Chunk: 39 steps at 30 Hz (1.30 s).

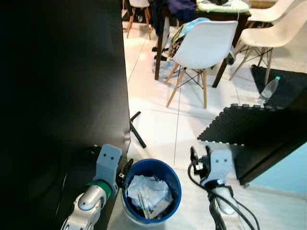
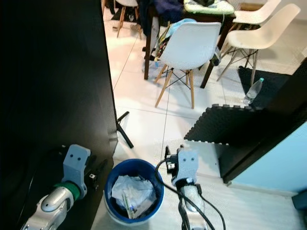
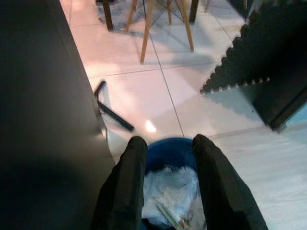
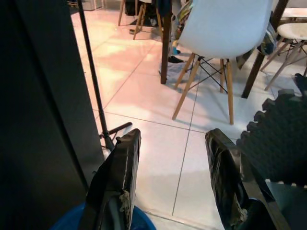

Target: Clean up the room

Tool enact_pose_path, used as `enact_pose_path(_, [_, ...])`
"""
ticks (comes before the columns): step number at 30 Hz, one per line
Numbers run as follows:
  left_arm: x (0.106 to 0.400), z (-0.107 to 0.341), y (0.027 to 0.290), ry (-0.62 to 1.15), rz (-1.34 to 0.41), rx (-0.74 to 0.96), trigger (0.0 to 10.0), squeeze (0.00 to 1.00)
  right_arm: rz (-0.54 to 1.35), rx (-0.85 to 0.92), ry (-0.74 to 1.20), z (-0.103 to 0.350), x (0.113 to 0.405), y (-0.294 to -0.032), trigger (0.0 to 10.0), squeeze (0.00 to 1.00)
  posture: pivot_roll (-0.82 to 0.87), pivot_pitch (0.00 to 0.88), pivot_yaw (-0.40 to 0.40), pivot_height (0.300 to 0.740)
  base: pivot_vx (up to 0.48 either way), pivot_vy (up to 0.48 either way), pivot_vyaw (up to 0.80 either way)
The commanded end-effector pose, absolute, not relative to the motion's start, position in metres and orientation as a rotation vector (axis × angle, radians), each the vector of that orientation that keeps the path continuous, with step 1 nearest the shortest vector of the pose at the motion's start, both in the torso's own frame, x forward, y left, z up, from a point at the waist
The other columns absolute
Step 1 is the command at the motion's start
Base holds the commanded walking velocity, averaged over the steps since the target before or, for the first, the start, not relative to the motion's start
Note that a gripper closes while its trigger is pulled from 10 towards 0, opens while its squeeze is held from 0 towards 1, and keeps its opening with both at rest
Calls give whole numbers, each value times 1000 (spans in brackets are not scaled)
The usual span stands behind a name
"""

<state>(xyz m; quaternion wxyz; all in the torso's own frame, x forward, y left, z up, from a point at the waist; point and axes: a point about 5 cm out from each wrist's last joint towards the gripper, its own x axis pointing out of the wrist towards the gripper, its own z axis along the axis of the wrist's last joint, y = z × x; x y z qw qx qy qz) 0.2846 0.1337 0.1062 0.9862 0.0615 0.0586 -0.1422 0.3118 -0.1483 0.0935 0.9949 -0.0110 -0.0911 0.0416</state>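
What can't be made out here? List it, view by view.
- Blue bin: head views show crumpled paper on top; what lies beneath is hidden.
- Dark panel: its face is in shade, no detail readable.
- Plastic bottle on the black mat: too small to tell its contents.
- Table behind the white chair: top cut off by the picture's edge.

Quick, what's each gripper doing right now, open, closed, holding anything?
Left gripper: open, empty, above the blue trash bin.
Right gripper: open, empty, beside the bin.
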Motion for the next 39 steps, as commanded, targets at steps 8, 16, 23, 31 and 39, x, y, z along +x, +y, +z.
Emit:
enact_pose_path(8, [288,101,135,112,-267,139,10000,0,112,-20,-144,94,312,-138,10000,0,-95,68,53,740,-250,0,0])
enact_pose_path(16, [290,100,134,106,-266,141,10000,0,121,-16,-135,92,311,-135,10000,0,-96,66,54,740,-364,0,0])
enact_pose_path(23, [290,100,134,100,-262,139,10000,0,138,-14,-116,90,309,-131,10000,0,-95,69,52,740,-389,0,0])
enact_pose_path(31, [291,100,135,97,-263,140,10000,0,138,-11,-108,89,309,-130,10000,0,-95,71,55,740,-380,0,0])
enact_pose_path(39, [291,94,136,129,-261,149,10000,0,129,-15,-61,83,310,-131,10000,0,-91,76,56,740,-270,0,-100])
